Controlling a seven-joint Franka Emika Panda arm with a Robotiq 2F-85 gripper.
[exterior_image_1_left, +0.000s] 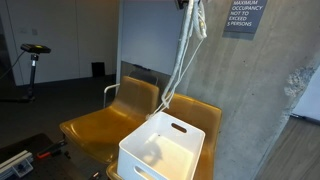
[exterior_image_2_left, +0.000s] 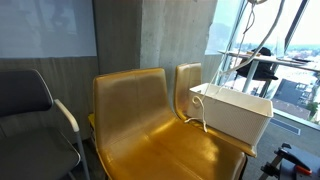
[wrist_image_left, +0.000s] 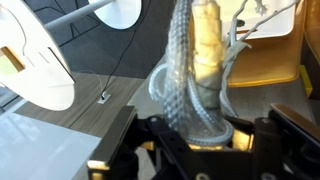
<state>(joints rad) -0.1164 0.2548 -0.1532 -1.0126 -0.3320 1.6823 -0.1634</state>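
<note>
The hand (wrist_image_left: 195, 138) is closed tight around a pale rope (wrist_image_left: 193, 60), clamped between its fingers, with loops of the rope bunched just above the grip in the wrist view. In an exterior view the rope (exterior_image_1_left: 180, 60) hangs in long strands from the top edge of the picture, close in front of a concrete wall (exterior_image_1_left: 250, 100) that carries a sign (exterior_image_1_left: 245, 15).

The strands drape over the rim of an open white bin (exterior_image_1_left: 135, 160) with slot handles. What lies in the bin is too pale to make out.

The bin stands on the seat of one of two joined yellow chairs (exterior_image_2_left: 130, 115), near its front edge. The neighbouring yellow seat is bare. A grey chair (exterior_image_2_left: 25, 100) stands just beside them.
</note>
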